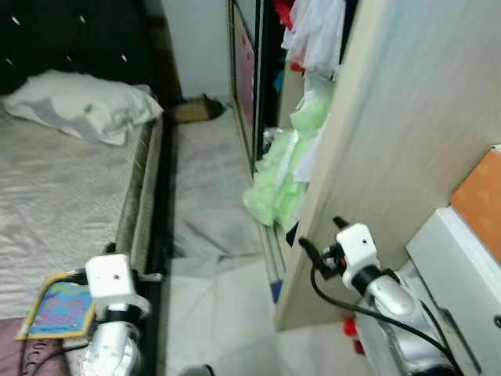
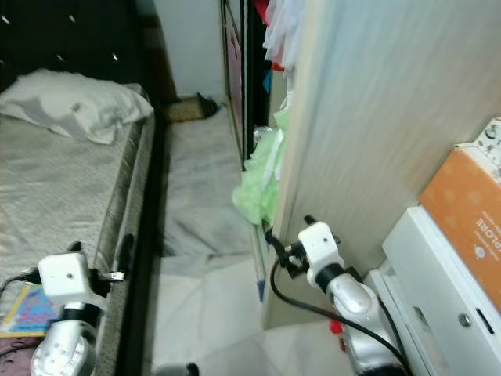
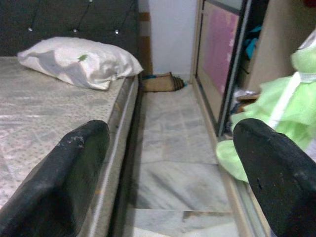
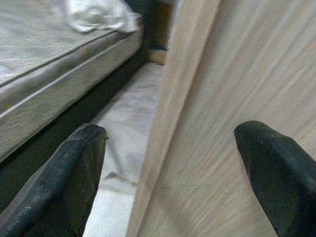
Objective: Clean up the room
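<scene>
the orange box (image 2: 470,227) above and to the right of the right gripper (image 4: 170,173) carries white letters reading "explore". in the right wrist view this gripper's black fingers (image 4: 64,182) stand wide apart, empty, straddling the edge of a pale wood-grain wardrobe panel (image 4: 232,98). the left gripper (image 3: 173,177) is likewise spread apart and empty, beside the bed (image 3: 44,108). ahead of it lie a crumpled white pillow (image 3: 79,61), a marbled tile floor (image 3: 173,163), and to its right a frilly green garment (image 3: 276,103) spilling from the wardrobe. a colourful flat book (image 1: 59,305) lies on the mattress beside the left wrist.
</scene>
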You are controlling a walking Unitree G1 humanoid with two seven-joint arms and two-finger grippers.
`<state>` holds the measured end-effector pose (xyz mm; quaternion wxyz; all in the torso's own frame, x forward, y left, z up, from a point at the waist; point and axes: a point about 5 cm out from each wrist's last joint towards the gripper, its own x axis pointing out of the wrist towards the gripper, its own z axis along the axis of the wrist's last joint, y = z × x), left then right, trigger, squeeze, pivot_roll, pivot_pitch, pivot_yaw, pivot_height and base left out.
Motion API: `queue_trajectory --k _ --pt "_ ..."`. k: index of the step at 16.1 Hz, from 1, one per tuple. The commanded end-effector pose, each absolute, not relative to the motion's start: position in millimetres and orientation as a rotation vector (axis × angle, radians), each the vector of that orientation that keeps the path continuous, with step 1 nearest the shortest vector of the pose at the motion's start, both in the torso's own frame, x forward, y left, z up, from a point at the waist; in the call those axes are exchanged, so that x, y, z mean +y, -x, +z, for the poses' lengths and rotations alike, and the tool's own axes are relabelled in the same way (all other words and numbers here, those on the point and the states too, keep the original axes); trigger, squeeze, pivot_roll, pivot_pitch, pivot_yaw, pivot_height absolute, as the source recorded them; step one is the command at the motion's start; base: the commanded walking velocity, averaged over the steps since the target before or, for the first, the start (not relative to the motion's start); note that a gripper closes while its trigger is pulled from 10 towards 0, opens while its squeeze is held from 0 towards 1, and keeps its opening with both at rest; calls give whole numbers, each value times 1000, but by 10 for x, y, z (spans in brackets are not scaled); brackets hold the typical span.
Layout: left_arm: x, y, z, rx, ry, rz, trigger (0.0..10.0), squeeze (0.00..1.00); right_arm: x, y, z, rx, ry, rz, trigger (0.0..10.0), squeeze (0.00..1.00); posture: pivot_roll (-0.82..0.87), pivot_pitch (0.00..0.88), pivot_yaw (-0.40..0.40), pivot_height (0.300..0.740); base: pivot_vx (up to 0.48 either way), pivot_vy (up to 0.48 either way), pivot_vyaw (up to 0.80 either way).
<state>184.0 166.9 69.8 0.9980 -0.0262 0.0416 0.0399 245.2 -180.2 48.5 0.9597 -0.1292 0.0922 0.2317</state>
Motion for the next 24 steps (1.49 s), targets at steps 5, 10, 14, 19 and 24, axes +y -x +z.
queue_trajectory --k 5,10,14,19,24 --pt "1674 -1862 706 88 28 58 10000 0 -1631 -2406 415 279 212 715 10000 0 -36 0 -12 740 0 0 800" --pt "1693 -1870 701 88 18 57 10000 0 -1677 -2235 241 377 205 868 10000 0 -33 0 -10 740 0 0 800" --pt "1704 -1884 706 84 8 60 10000 0 -1516 -2455 229 278 222 783 10000 0 -25 0 -6 740 0 0 800" --pt "1740 -1881 701 82 -23 87 10000 0 -1418 -2757 661 78 166 625 10000 0 -16 0 -6 740 0 0 800" --pt "1732 -1922 722 74 -38 118 10000 0 -1392 -2900 858 13 97 500 10000 0 -22 0 -4 740 0 0 800"
